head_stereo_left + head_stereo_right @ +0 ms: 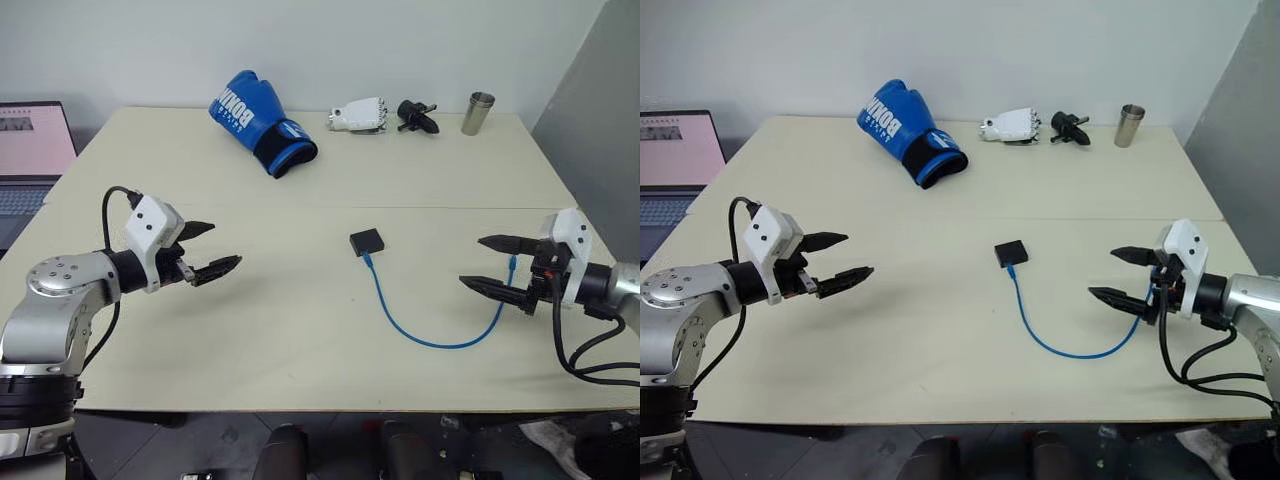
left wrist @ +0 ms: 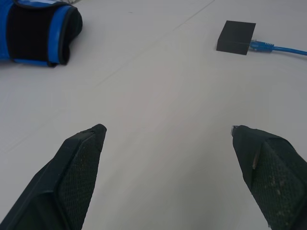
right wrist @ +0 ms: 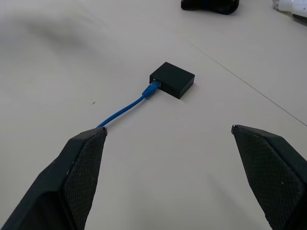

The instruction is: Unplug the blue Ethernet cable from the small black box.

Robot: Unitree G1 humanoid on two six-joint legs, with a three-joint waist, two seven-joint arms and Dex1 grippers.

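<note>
Lying on the table (image 1: 300, 330) between both spread-fingered, empty grippers, the small black box (image 1: 366, 241) is seen with the blue Ethernet cable (image 1: 420, 335) plugged in, curving toward the right gripper (image 1: 497, 265); the left gripper (image 1: 207, 248) is well apart.

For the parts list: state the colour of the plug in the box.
Blue, like its cable; the plug at the box shows best in the right wrist view.
</note>
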